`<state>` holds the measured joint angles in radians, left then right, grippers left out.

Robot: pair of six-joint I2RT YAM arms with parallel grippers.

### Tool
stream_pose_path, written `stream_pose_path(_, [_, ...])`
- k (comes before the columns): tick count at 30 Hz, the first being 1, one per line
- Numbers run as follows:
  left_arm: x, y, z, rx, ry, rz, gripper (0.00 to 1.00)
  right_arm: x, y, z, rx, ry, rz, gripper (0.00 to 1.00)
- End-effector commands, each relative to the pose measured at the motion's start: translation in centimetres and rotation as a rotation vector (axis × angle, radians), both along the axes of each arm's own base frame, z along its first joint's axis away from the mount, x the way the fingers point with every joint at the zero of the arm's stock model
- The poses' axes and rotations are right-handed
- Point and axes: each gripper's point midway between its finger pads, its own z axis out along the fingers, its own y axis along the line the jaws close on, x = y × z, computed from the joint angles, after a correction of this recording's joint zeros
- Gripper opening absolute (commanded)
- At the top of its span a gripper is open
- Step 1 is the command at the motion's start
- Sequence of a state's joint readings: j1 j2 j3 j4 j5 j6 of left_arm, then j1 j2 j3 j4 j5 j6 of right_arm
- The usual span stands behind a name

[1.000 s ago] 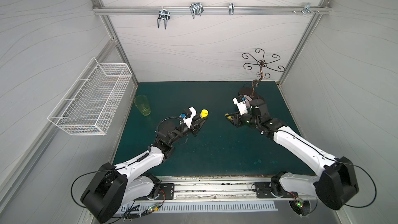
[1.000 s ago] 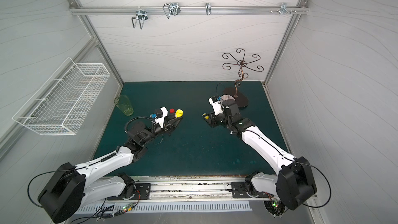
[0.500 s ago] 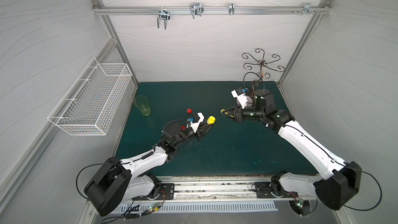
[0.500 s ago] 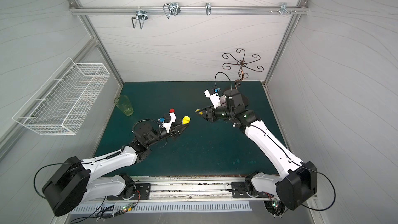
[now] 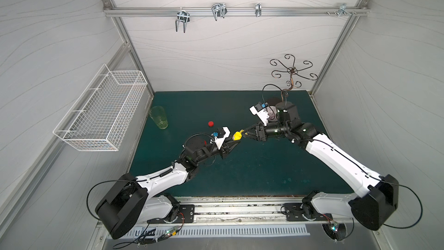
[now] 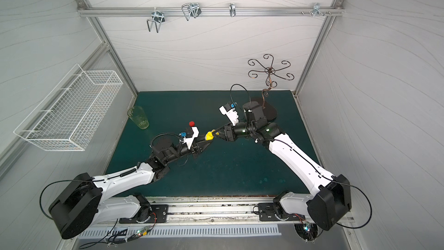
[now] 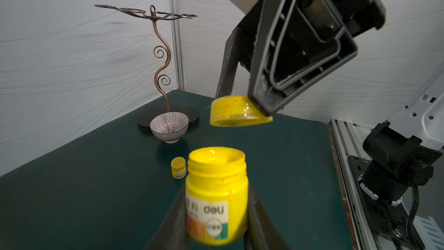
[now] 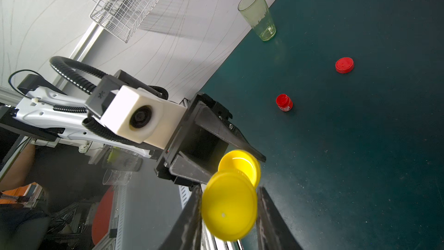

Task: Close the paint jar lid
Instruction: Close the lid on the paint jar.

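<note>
Closed in since a second ago: left gripper (image 5: 236, 138) and right gripper (image 5: 244, 132), then well apart, now nose to nose near centre of mat (image 5: 252, 171). Red lid (image 5: 211, 123), then hidden behind left wrist, now bare at 11 o'clock of centre.

Left gripper: clamps jar (image 7: 217, 196) by the body, one finger on each side of the label. Jar: about upright, clear of mat, mouth up and open, yellow inside.

Right gripper: reaches in from 3 o'clock, pinches lid (image 7: 240, 111) by the rim, jaws narrow around it. Lid: tilted, hollow side down, just above jar mouth and a little past it, gap between, not yet on.

Elsewhere on mat:
- glass (image 5: 159, 117), upright, 10 o'clock, near left wall
- stand (image 5: 292, 73), 1 o'clock corner
- bowl (image 7: 169, 127), hard against stand base; touching or not, cannot tell
- small yellow jar (image 7: 178, 167), capped, between bowl and centre
- red jar (image 8: 284, 102), upright, well apart from red lid

On left wall, 9 o'clock: wire basket (image 5: 103, 114).
</note>
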<state>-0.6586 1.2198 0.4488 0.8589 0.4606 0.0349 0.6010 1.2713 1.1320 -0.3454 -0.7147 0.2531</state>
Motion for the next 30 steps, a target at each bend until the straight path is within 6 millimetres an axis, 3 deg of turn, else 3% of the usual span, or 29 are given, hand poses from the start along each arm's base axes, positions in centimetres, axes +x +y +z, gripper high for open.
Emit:
stream_pose_path(1, [0.0,-0.7,3.0,-0.037,-0.092,-0.025,0.26,0.1,0.3,-0.4,-0.008,-0.005,0.008,0.3])
stream_pose_path(15, [0.1,-1.1,3.2,-0.042,-0.082,-0.039,0.26,0.3,1.3,-2.3,-0.017,0.014,0.017,0.29])
stream_pose_path(30, [0.5,-1.4,4.0,-0.054,-0.087,-0.036,0.25,-2.0,2.3,-4.3,-0.022,0.037,0.104,0.29])
